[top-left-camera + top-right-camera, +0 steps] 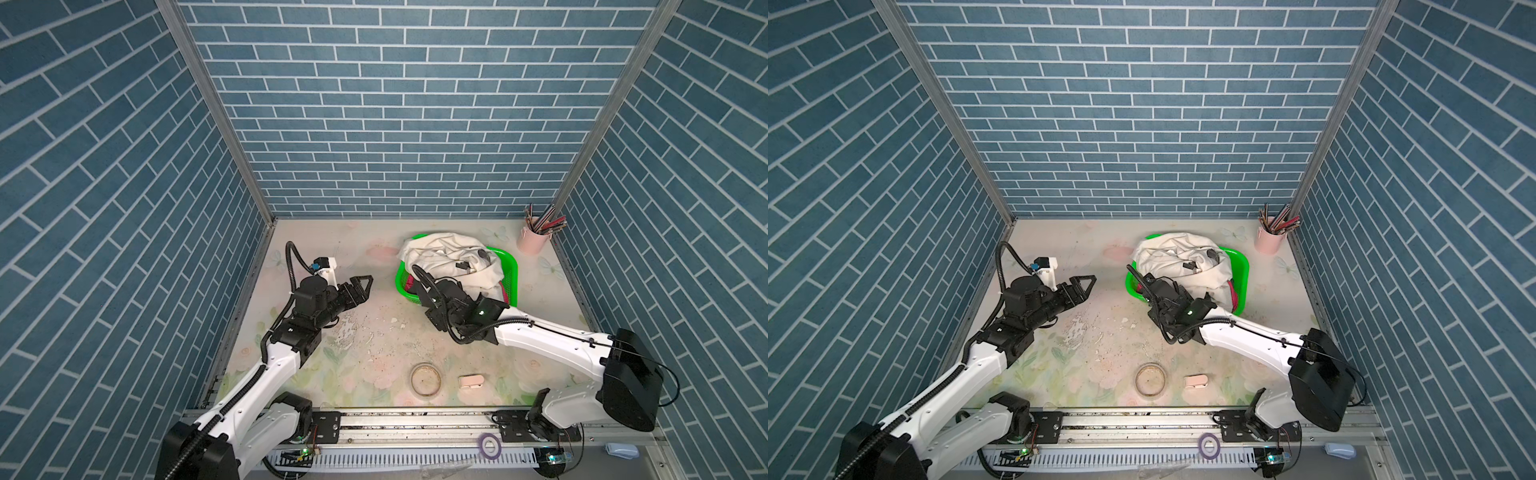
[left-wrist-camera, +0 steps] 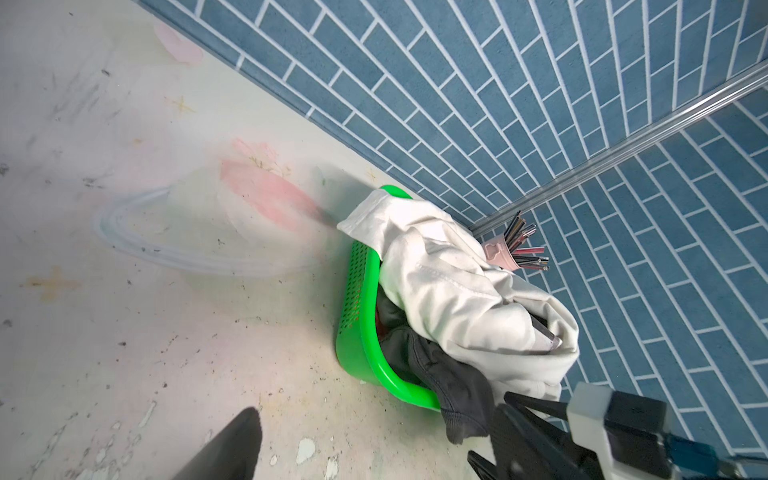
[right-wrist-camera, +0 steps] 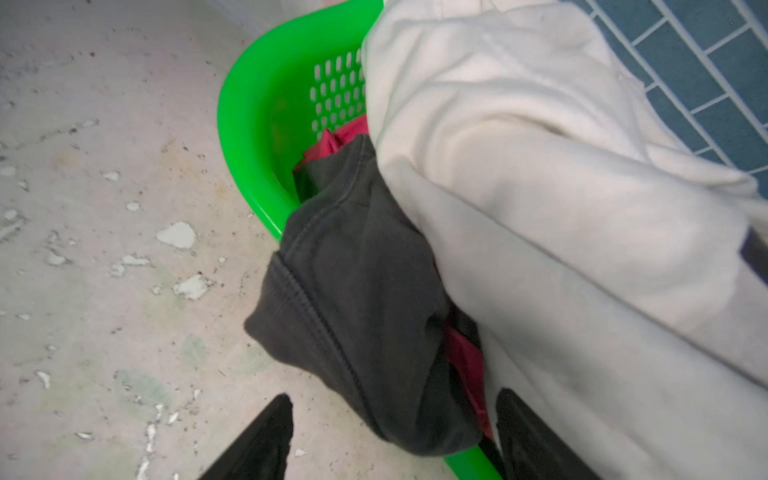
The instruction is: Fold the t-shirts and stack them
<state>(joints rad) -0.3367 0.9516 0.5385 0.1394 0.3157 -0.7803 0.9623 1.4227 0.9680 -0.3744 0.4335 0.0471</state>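
Observation:
The t-shirts lie heaped in a green mesh basket [image 1: 509, 266] [image 1: 1241, 266] at the back right. A cream-white shirt [image 1: 444, 257] [image 3: 540, 187] tops the pile. Beneath it a dark grey shirt [image 3: 361, 291] [image 2: 453, 386] hangs over the basket's near rim, and magenta cloth [image 3: 340, 137] shows under that. My right gripper [image 3: 392, 415] [image 1: 457, 293] is open at that rim, its jaws standing either side of the hanging grey cloth. My left gripper [image 1: 361, 286] [image 2: 374, 453] is open and empty above bare table, left of the basket.
A pink cup of pencils [image 1: 532, 245] stands in the back right corner. Near the front edge lie a round ring [image 1: 426, 379] and a small pink block [image 1: 595, 381]. A purple tape roll [image 1: 489, 445] rests on the front rail. Blue brick walls close three sides.

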